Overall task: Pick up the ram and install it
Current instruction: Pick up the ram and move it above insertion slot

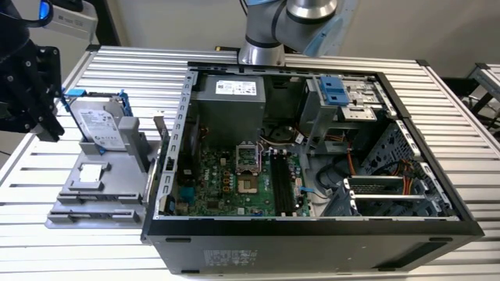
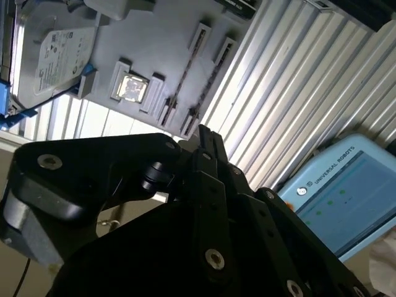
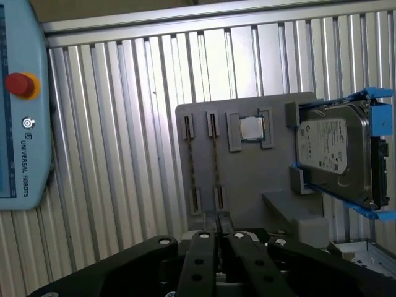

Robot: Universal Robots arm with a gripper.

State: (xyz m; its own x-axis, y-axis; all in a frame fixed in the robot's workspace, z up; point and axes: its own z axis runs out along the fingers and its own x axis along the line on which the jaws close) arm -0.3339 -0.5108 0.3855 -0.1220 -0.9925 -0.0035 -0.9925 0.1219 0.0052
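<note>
The gripper [image 3: 217, 216] hung just off one edge of the grey fixture [image 3: 247, 179], its two black fingers drawn together with nothing between them. On the fixture, two slim dark strips stood on edge in slotted holders, side by side and parallel. The ram [image 3: 215, 164] was the one nearer the fixture's middle, its near end in line with the fingertips in the first wrist view, but the gripper had no hold on it. The second strip [image 3: 190, 166] lay along the fixture's outer side (both sat fully in their holders).

Past the ram, toward the fixture's middle, a square processor chip [image 3: 250, 129] sat in its own raised frame. Beyond that, at the fixture's far side, the hard drive [image 3: 331, 148] in its blue frame stood propped on edge.

The fixture rested on a slatted metal table [image 3: 124, 124]. A pale blue teach pendant [image 3: 18, 124] lay on the slats, well apart from the fixture on the strips' side. On the fixture's other flank stood the open computer case [image 1: 312, 225], with long black memory slots [image 1: 281, 184] on its board.
</note>
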